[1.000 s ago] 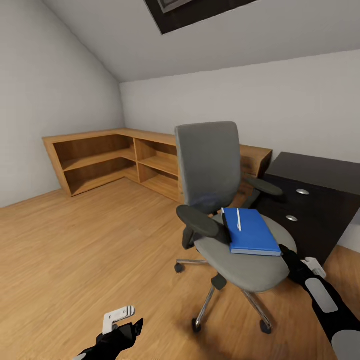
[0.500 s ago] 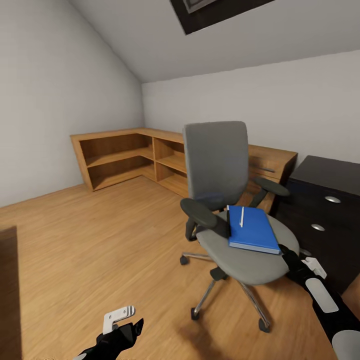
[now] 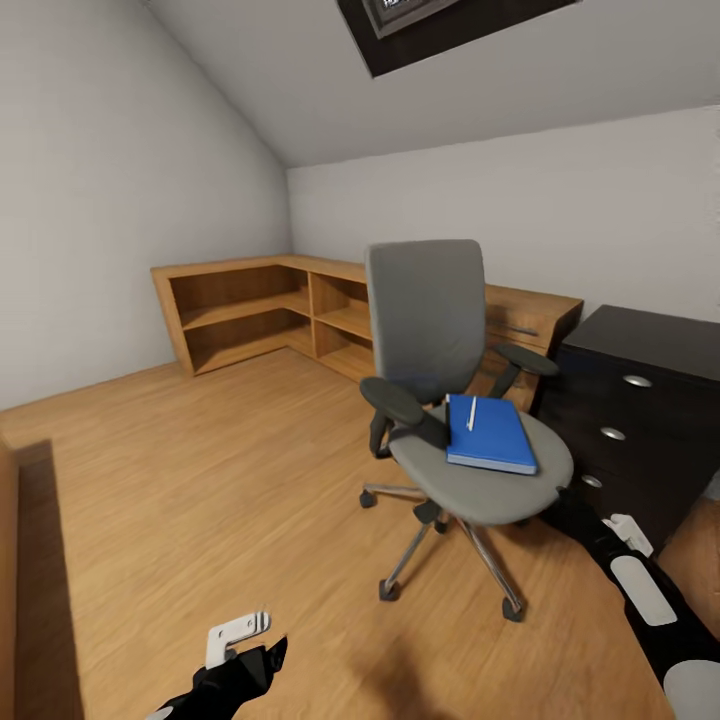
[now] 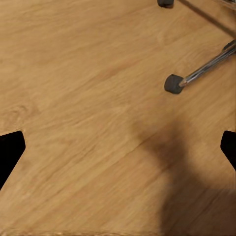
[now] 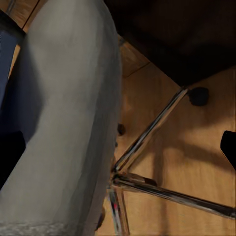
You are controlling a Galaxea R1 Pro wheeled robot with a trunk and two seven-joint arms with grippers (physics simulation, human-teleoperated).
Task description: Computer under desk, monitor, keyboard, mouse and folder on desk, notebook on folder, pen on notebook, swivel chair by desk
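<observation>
Blue folder (image 3: 489,433) carrying white pen (image 3: 471,413) on swivel chair (image 3: 445,400); my right hand (image 5: 118,142), open, could jolt the seat and roll the pen off.

The chair (image 3: 440,380) has a grey padded seat and back, black armrests and shiny chrome legs on dark castors. On its seat the folder (image 3: 488,434) is bright blue, with a thin white pen (image 3: 471,413) across it. At 3 o'clock the drawer unit (image 3: 640,410) is glossy black with round silver knobs. At 10 o'clock the shelving (image 3: 270,310) is warm brown wood. The floor (image 3: 200,500) is light wood with visible grain, the walls (image 3: 100,200) pale grey.
</observation>
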